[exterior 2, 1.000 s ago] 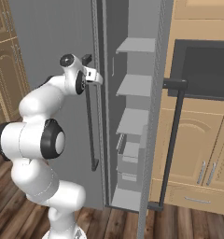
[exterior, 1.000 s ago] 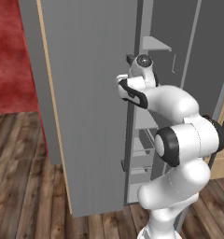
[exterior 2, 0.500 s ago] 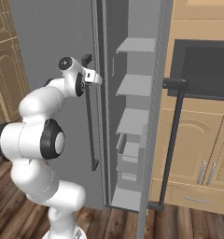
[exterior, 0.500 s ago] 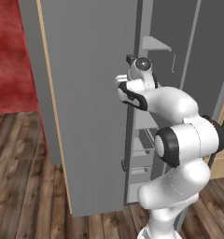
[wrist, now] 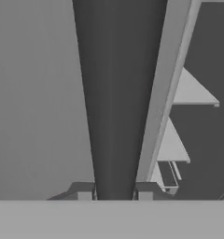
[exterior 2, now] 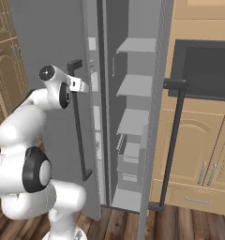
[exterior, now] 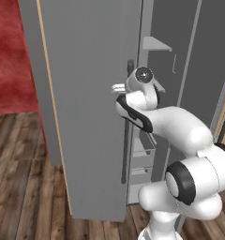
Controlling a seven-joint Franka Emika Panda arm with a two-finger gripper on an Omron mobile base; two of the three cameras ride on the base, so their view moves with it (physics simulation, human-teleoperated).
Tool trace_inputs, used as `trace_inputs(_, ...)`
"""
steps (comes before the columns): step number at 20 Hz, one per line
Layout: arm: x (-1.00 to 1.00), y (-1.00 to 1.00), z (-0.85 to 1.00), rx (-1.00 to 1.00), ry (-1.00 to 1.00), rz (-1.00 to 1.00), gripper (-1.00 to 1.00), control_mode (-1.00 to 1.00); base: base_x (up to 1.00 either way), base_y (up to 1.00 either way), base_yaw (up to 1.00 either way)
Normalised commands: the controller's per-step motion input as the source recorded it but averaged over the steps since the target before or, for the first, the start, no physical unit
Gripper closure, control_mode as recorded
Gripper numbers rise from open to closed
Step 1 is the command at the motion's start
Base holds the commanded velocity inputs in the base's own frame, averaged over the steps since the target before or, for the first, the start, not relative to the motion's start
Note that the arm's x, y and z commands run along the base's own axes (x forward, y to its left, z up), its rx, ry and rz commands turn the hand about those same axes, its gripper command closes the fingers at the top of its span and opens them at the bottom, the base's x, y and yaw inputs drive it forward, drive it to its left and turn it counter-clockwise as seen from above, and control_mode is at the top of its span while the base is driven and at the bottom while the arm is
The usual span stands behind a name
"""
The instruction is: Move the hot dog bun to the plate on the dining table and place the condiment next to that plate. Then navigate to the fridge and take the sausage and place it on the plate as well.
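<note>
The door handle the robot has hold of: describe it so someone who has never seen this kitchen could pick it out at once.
Find the tall grey fridge that stands partly open, pale shelves showing in the gap. On its partly open left door hangs a long dark vertical bar handle, with the gripper shut on it near the top. The other dark bar stands untouched beside the wooden cabinets.

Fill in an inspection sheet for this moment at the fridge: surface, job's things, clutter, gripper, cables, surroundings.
Surface: wood plank floor; no worktop seen.
Job's things: fridge, doors partly open, pale shelves inside; no sausage visible on them.
Clutter: nothing seen.
Gripper: gripper shut on the left door's vertical bar handle, near its top.
Cables: nothing seen.
Surroundings: red wall, tan wood cabinets, dark oven panel.
</note>
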Motion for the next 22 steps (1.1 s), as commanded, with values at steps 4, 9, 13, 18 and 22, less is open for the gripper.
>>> trace_inputs(4,-1.00,0.63,0.00,0.05,0.00,0.02,1.00,-1.00,0.00,0.00,0.00)
trace_inputs(9,-0.97,0.76,0.00,0.03,0.01,0.00,-1.00,-1.00,0.00,0.00,0.00)
trace_inputs(13,-0.61,0.53,0.00,0.02,0.05,0.00,-1.00,-1.00,0.00,0.00,0.00)
trace_inputs(18,-0.49,-0.53,0.02,0.20,0.09,-0.01,-1.00,-1.00,0.00,0.00,0.00)
trace_inputs(22,-0.49,-0.98,0.01,0.30,0.12,0.00,-1.00,-1.00,0.00,0.00,0.00)
